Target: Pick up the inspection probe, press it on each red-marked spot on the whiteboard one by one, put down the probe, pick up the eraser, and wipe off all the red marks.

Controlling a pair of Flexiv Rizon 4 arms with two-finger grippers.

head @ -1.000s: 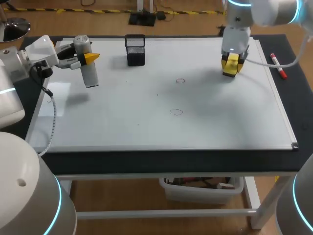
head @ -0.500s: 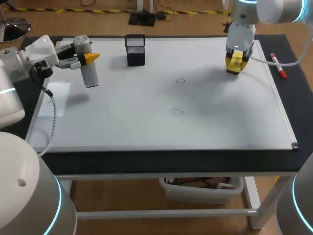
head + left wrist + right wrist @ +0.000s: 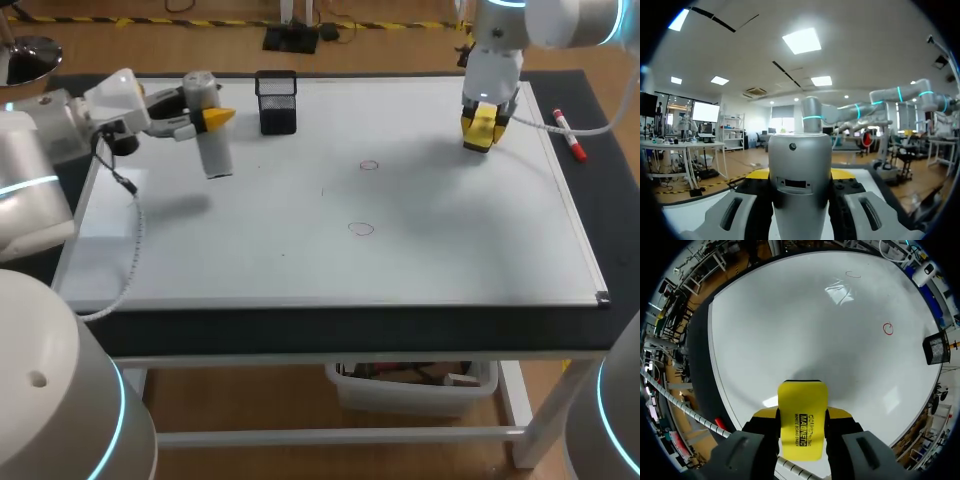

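Left claw [image 3: 208, 119] clamped on grey probe [image 3: 214, 152], hanging upright above whiteboard [image 3: 300, 260] at far-left corner, near black mesh cup [image 3: 276, 102]. Right claw [image 3: 479, 128] clamped on yellow eraser [image 3: 802, 420], over far-right board. Far red circle [image 3: 369, 165] and near red circle [image 3: 361, 229] mid-board, unwiped.

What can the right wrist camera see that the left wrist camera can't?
Only the right wrist view: the yellow eraser in the right end effector, two red marks and the black mesh cup. Both: the grey probe in the left end effector, a bit of the whiteboard, and an end effector shut on its tool.
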